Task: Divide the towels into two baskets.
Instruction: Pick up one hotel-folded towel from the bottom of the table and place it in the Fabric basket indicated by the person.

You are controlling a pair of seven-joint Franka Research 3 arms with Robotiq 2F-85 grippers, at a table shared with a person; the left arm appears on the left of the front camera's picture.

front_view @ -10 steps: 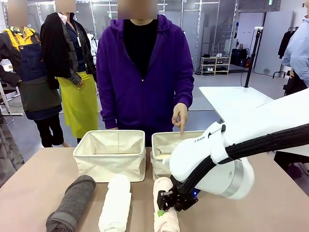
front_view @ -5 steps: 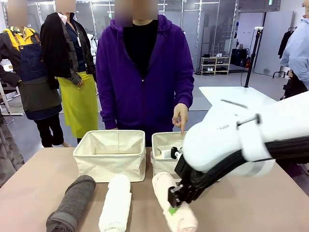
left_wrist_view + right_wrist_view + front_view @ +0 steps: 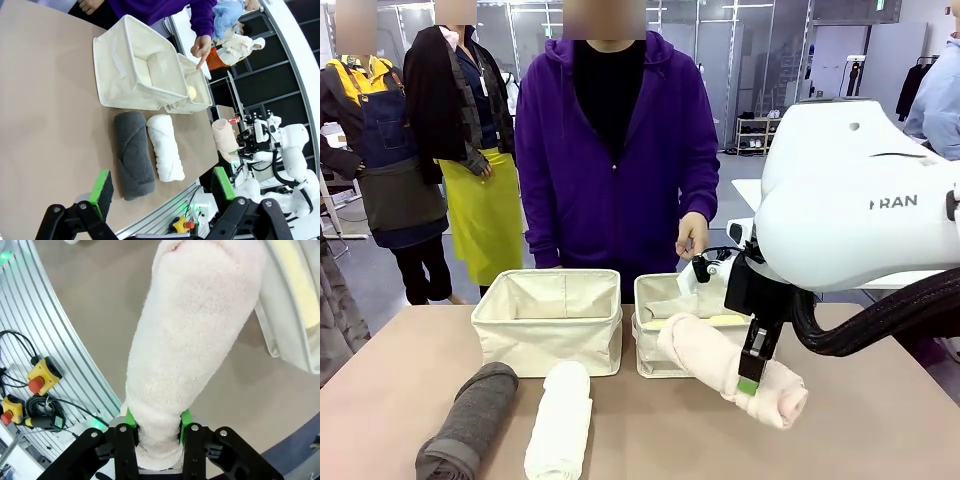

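Currently the bench carries two cream baskets side by side at its far edge, the left basket and the right basket touching or nearly so. The right arm reaches in over the right basket. A person stands behind the baskets, the person's finger pointing down at the right basket. Pink towel is off the bench, tilted, its upper end in front of the right basket's near wall. Grey towel and white towel lie parallel on the bench before the left basket. Yellow towel lies inside the right basket. Right hand is clamped around the pink towel near its lower end. Left hand hangs above the bench with its jaws spread wide, gripping nothing.
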